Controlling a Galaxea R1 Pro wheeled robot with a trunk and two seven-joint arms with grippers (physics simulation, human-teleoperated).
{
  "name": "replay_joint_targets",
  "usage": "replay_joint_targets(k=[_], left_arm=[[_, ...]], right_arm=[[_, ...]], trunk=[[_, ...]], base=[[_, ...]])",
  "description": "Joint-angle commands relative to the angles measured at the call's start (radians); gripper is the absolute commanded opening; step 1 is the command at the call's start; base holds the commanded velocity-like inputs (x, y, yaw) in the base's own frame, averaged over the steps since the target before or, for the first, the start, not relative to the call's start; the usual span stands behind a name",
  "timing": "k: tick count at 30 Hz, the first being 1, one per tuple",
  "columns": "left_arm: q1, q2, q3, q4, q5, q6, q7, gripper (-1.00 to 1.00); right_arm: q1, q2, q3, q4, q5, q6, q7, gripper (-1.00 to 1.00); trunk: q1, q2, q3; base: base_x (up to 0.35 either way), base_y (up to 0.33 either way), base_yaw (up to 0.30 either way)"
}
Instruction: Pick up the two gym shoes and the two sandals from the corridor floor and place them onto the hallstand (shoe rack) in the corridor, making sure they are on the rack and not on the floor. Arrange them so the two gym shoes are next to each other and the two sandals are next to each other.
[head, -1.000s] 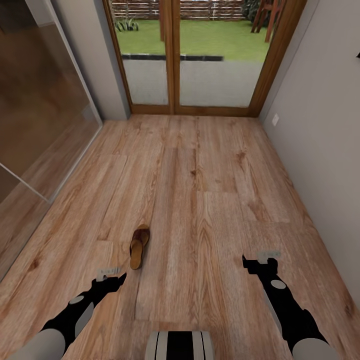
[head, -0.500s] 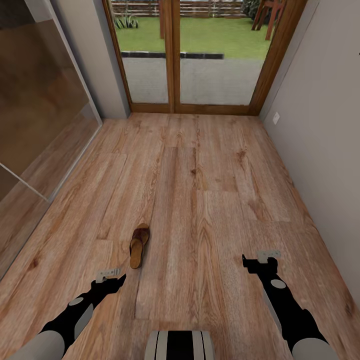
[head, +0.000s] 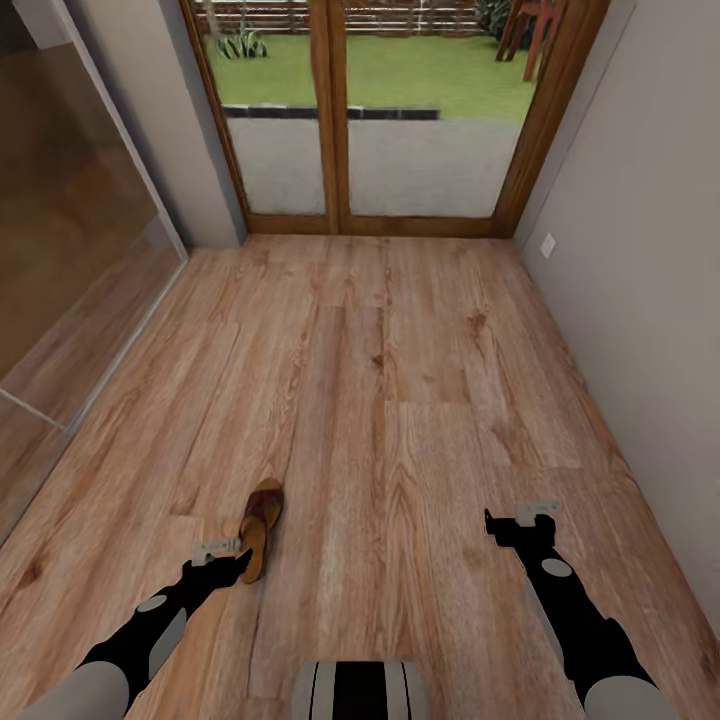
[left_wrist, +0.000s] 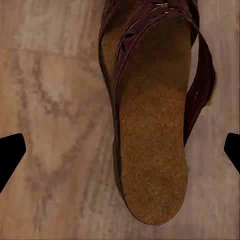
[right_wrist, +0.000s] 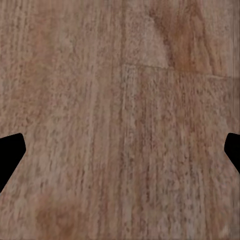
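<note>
a: one sandal (head: 258, 529) flat on the corridor floor (head: 400, 380), just beside the left end effector (head: 219, 550); toe straps cut off in the left wrist view.
b: left end effector spread, empty. right end effector (head: 528, 520) spread over bare planks.

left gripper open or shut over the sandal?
Open. In the left wrist view the fingertips sit at opposite edges, the sandal lying sole-down on the floor between them, untouched.

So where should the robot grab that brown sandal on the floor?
Probably across the narrow middle of the sandal, coming straight down from above with the left gripper, which is open and beside it. The sandal lies flat on the corridor floor, sole down, and is slim, so fingers could close on its two long edges.
</note>
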Motion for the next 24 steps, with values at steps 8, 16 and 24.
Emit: replay_joint_targets(k=[8, 16, 24], left_arm=[[0.0, 0.0, 0.004, 0.001, 0.008, 0.0, -0.009, 1.0], [0.001, 0.0, 0.004, 0.001, 0.008, -0.001, -0.009, 1.0], [0.001, 0.003, 0.004, 0.001, 0.008, -0.002, -0.01, 1.0]], right_arm=[[0.0, 0.001, 0.001, -0.001, 0.01, 0.006, -0.002, 1.0], [0.0, 0.001, 0.001, -0.001, 0.009, 0.007, -0.002, 1.0], [0.0, 0.002, 0.002, -0.003, 0.009, 0.007, -0.003, 1.0]], trunk=[[0.0, 0.0, 0.002], [0.0, 0.0, 0.003], [0.0, 0.0, 0.003]], base=[[0.277, -0.086, -0.245], [0.044, -0.012, -0.076], [0.003, -0.001, -0.005]])
